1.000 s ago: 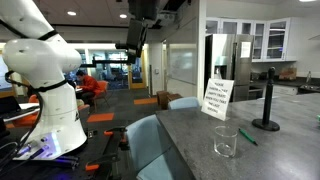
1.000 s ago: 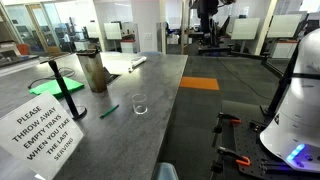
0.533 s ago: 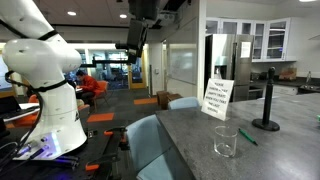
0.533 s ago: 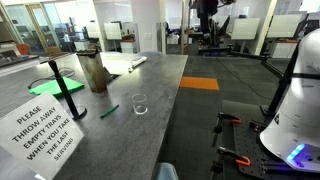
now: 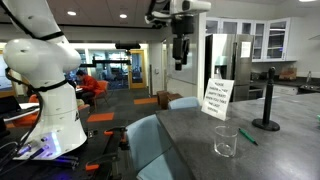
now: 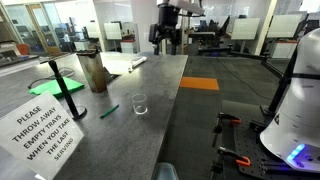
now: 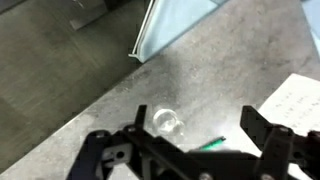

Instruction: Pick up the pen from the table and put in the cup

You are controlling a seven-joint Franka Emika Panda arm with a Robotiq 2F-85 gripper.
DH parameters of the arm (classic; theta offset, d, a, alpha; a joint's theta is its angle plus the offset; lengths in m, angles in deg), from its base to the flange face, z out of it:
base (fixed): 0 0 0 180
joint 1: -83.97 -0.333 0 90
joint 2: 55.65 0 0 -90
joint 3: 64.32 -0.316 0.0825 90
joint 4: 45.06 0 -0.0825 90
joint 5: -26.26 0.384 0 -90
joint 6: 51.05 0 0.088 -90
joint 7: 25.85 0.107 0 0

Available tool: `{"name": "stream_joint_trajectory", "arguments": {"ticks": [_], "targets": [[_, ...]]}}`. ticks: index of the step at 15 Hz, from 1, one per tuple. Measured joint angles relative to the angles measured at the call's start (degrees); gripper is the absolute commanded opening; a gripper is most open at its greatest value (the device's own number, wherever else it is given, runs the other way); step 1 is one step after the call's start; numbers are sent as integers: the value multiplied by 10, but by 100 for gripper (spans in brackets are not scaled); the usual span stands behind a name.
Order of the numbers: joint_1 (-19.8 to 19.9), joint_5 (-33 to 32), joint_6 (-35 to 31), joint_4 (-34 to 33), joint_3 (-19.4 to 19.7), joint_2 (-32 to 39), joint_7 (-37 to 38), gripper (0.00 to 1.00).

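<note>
The clear cup stands on the grey table, also seen in an exterior view. The green pen lies flat on the table just beside the cup, apart from it, and shows again in an exterior view. My gripper hangs high in the air, well above and away from both; it also shows in an exterior view. In the wrist view the gripper is open and empty, with the cup and pen far below between its fingers.
A white paper sign and a black post with a round base stand on the table past the cup. A brown container stands near the post. Blue-grey chairs line the table's edge.
The arm has swung from the far background towards the table; the gripper now hangs over the table's end, pointing down.
</note>
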Motion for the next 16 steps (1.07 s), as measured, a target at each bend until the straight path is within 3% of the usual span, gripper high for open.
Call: {"name": "stream_joint_trajectory", "arguments": {"ticks": [3,5,16], "targets": [[-17,7,-108,-54,-45,102,129,100],[-24,1,-150,-100,-53,167,203,100],[-68,2,-176,-334,-16,438,449,100]]}}
